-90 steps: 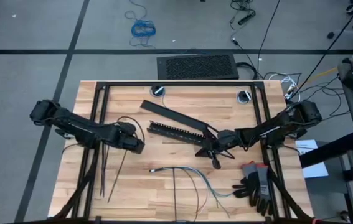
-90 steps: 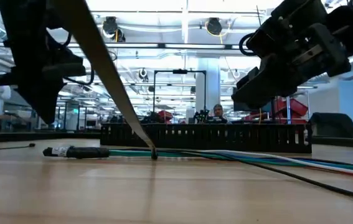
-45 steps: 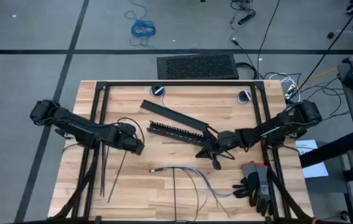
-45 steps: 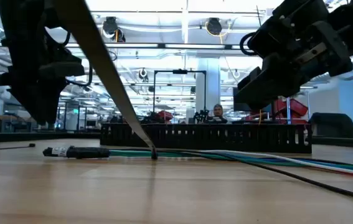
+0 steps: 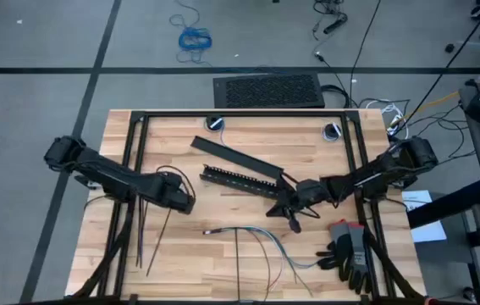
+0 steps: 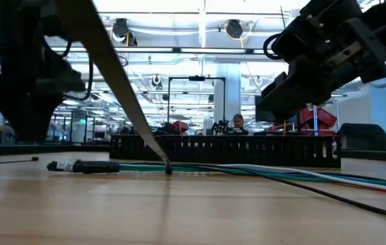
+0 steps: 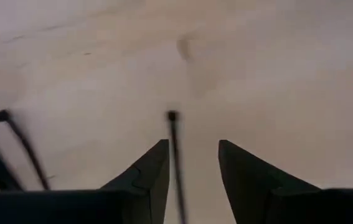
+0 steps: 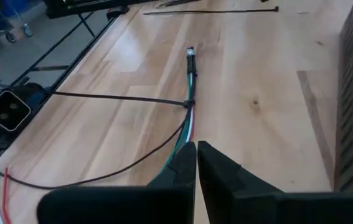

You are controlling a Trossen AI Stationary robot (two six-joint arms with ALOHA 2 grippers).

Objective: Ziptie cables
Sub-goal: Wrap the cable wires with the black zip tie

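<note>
Our left hand [image 7: 188, 163] sits low over the left half of the tabletop [image 5: 248, 140], fingers [image 7: 146, 174] parted with a clear gap, holding nothing; one ziptie [image 7: 175, 155] runs on the wood through that gap, not touched by either finger as far as we can see. More zipties [image 5: 140, 233] lie just beside it near the left frame rail, roughly parallel, running toward the near edge; the left wrist view shows two more strip ends off to one side. Our right hand [image 8: 196, 163] is near the tabletop centre, fingers nearly together with only a thin slit between them, and we see nothing gripped. It points toward the cables [image 8: 190, 118]: a thin bundle of green, pale and dark wires lying flat on the wood, one end capped with a small dark connector, a black ziptie looped around the bundle, its tail sticking out to one side. In the high view the cables [image 5: 269, 241] sit in the near-middle of the tabletop, ends splayed toward the near right, just short of the gloves [image 5: 350, 250] at the right edge. The black slotted bar [image 5: 235, 180] lies beyond the cables, right beside the right hand, with a flat black bar [image 5: 231, 154] angled behind it. In the low view a person shows far off in the room.
</note>
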